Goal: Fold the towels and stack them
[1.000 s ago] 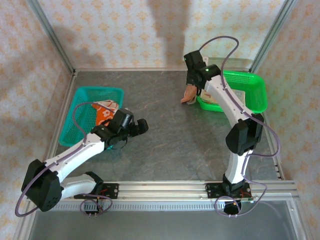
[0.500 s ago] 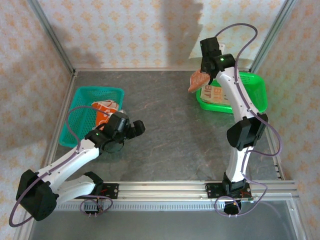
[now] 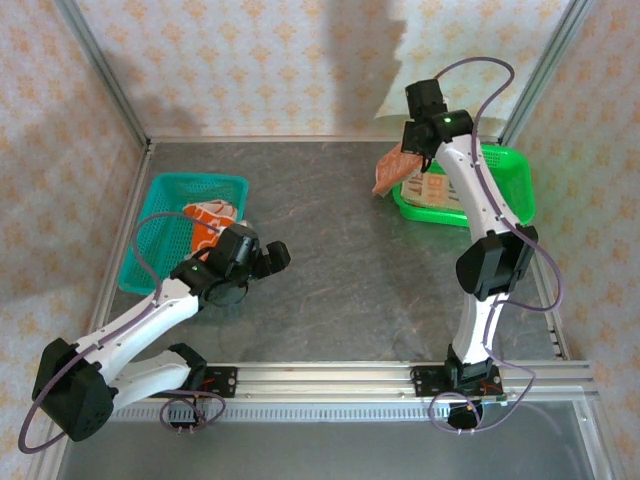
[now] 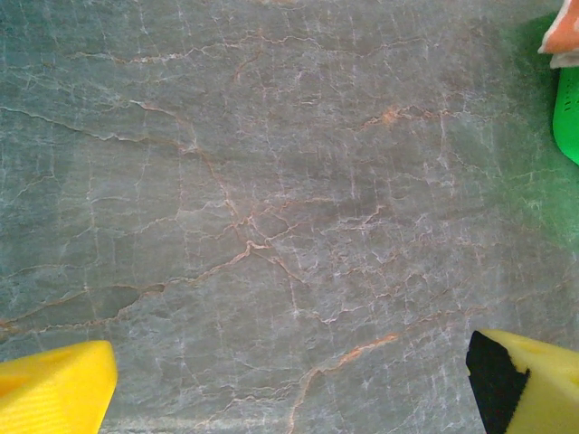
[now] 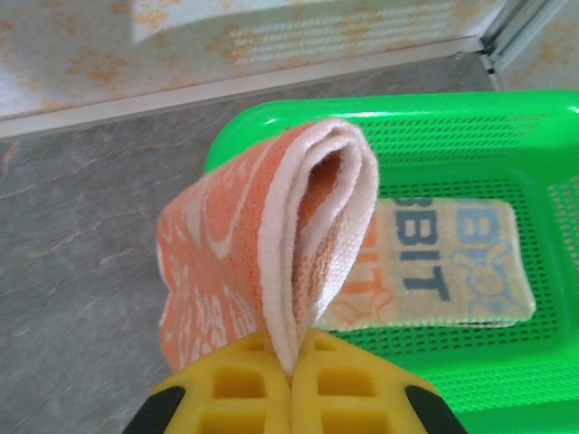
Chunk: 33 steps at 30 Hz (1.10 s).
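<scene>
Right claw [image 5: 291, 366]: pinching folded orange towel [image 5: 235, 244] beside the green basket [image 5: 434, 108]. Left claw [image 4: 289, 384]: spread wide over grey table [image 4: 271, 181].

I log from my feeds: folded towel [image 5: 226, 253] — orange, white cartoon markings, cream inner face. Second towel [image 5: 434, 271]: cream, lettering grey-blue and orange. Green mesh basket [image 5: 470, 110]: bright green. Teal mesh basket [image 3: 165, 200]: teal, around an orange-and-white towel [image 3: 210, 222]. Table [image 4: 271, 181] — grey marble, rust veins. Right gripper [image 5: 291, 366]: yellow.
</scene>
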Each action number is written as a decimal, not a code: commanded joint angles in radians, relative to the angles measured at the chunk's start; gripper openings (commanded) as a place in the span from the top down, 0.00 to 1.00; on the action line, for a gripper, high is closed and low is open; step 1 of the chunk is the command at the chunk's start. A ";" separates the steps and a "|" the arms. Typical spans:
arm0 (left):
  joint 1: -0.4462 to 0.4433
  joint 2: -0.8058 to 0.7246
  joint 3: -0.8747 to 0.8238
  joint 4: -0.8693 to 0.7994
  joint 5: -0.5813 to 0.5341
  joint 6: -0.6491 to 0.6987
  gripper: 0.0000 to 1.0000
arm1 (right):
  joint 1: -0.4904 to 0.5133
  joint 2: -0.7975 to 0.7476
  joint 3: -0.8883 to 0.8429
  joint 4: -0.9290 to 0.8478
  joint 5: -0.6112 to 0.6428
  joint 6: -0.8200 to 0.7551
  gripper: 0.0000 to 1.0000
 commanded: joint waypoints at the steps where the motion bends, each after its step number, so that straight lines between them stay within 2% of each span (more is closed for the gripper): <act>1: 0.003 0.007 -0.014 0.019 -0.022 -0.010 0.00 | 0.008 -0.072 0.056 -0.049 -0.050 0.023 1.00; 13: 0.003 0.025 -0.013 0.029 -0.012 -0.007 0.00 | -0.002 -0.096 0.024 -0.075 0.070 -0.015 1.00; 23: 0.003 -0.006 -0.043 0.038 -0.013 -0.019 0.00 | -0.026 -0.072 -0.110 -0.006 0.196 -0.067 1.00; 33: 0.002 -0.056 -0.092 0.062 -0.015 -0.037 0.00 | -0.078 0.031 -0.171 0.033 0.307 -0.064 1.00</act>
